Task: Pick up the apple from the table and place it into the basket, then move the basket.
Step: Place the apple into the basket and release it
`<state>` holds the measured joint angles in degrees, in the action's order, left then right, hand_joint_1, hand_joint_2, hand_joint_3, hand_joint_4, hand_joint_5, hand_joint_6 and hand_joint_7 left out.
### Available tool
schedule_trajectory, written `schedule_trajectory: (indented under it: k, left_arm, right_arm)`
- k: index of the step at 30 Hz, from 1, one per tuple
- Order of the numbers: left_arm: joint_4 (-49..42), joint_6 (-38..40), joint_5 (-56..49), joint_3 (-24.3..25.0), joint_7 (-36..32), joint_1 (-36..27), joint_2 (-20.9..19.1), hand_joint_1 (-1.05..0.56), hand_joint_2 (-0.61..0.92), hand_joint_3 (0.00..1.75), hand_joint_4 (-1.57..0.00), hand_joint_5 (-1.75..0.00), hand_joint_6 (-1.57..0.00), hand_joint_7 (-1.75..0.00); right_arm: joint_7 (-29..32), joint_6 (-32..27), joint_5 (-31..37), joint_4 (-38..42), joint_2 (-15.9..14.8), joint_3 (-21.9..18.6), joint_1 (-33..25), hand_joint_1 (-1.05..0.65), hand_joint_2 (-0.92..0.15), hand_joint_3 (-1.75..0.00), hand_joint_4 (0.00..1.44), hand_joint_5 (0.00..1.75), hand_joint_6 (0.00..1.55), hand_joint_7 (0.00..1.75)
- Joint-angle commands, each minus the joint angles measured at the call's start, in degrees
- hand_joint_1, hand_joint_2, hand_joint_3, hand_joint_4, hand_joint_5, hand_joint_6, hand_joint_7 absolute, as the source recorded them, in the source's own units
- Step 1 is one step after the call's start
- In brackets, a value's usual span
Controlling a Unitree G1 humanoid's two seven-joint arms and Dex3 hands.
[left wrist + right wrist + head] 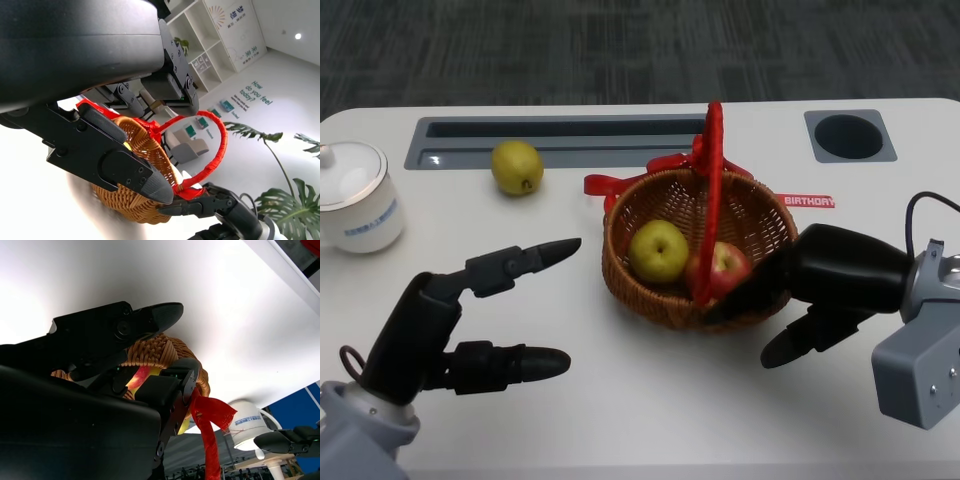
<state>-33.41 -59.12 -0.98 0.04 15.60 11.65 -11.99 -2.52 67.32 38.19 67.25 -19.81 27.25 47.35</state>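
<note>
Head view alone shows the apple (723,266) in the basket (650,290), right robot hand (790,290) at its rim, left robot hand (470,320) spread empty.

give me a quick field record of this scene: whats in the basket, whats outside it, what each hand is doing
basket: wicker, red handle, mid table
in basket: red apple, green fruit
outside basket: green fruit beyond the left hand; white cup at the table's left edge
right hand: fingers at the basket's near rim; grip unclear
left hand: open, holds nothing, apart from the basket
apple step: done
</note>
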Motion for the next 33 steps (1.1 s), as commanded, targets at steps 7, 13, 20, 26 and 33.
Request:
schedule_trajectory:
  k: [7, 13, 20, 26, 33]
  left_arm:
    - [2.11, -0.14, 0.17, 0.88, -0.89, -1.68, -0.86, -0.62, 0.75, 0.00, -0.72, -0.01, -0.72, -0.01]
    - [1.88, -0.59, -0.28, 0.60, -0.91, -1.14, -0.60, -0.61, 0.75, 0.00, -0.73, -0.01, -0.74, -0.01]
    - [1.78, 0.08, -0.51, 0.36, -0.89, -0.66, -0.42, -0.62, 0.76, 0.00, -0.73, -0.01, -0.75, -0.01]
    - [2.21, 0.33, -0.50, 0.17, -0.86, -0.68, -0.22, -0.62, 0.75, 0.00, -0.74, -0.01, -0.76, -0.01]
    - [4.52, 0.92, -1.03, 0.32, -1.22, -1.93, -0.24, -0.62, 0.75, 0.00, -0.74, -0.01, -0.77, -0.01]
  right_arm:
    - [2.21, 1.93, -1.71, -0.29, -3.36, -1.51, 1.82, -0.65, -0.91, -0.08, 0.80, 0.01, 0.73, 0.00]
    - [-0.77, 7.03, -3.01, -4.54, -5.81, -1.57, 3.42, -0.69, -0.89, -0.01, 0.72, 0.00, 0.60, 0.00]
    - [-2.95, 9.35, -7.86, -7.01, -7.43, -3.70, 2.70, -0.70, -0.87, 0.00, 0.64, 0.01, 0.54, 0.00]
    - [-3.62, 9.35, -10.31, -5.55, -7.53, -5.50, 2.55, -0.65, -0.82, 0.00, 0.66, 0.01, 0.58, 0.02]
    - [-1.68, 7.89, -7.87, -1.33, -7.27, -5.75, 3.97, -0.67, -0.85, -0.01, 0.69, 0.02, 0.63, 0.02]
